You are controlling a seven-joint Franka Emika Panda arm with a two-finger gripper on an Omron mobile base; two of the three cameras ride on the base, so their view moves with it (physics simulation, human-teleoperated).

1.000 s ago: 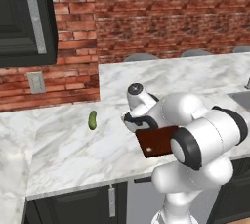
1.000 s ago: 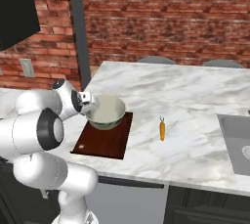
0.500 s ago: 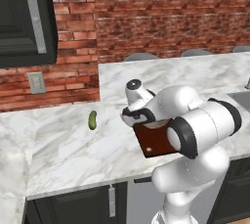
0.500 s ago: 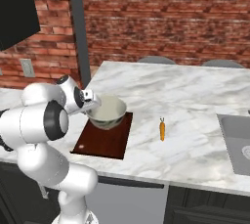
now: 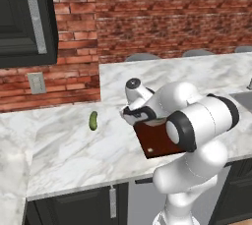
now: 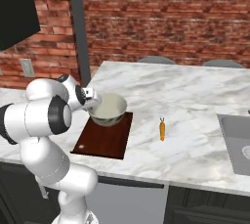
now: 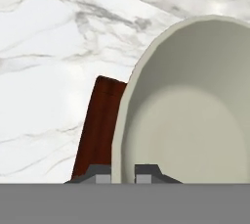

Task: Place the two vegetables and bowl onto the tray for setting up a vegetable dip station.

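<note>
**Bowl pinched at the rim, over the tray's far end**

Now, the bowl (image 6: pixel 108 110) is what I have in hand. It sits over the far end of the tray (image 6: pixel 102 140), and from the right base view I cannot tell whether it rests on the board or hangs just above it. The gripper (image 7: pixel 122 171) is clamped on its rim, one fingertip (image 7: pixel 146 171) inside the cream wall and the other outside.

I judge the bowl stiff and fairly light, with a smooth ceramic-looking skin that could slip or swing in a thin rim pinch, so I would lower it gently. The rim is the sensible hold on something this wide.

The cucumber (image 5: pixel 93 120) lies alone on the marble counter (image 5: pixel 64 150), well apart from the tray and toward the brick wall. The carrot (image 6: pixel 162 129) lies on the counter near the tray's other long side. Both look short, firm and round enough to roll; I would take each across its middle.

The hand view gives me the grip itself and a strip of tray beneath the bowl. The left base view shows the cucumber, with my own arm covering the bowl there. The right base view gives the carrot, most of the tray and the sink (image 6: pixel 237 135).
</note>
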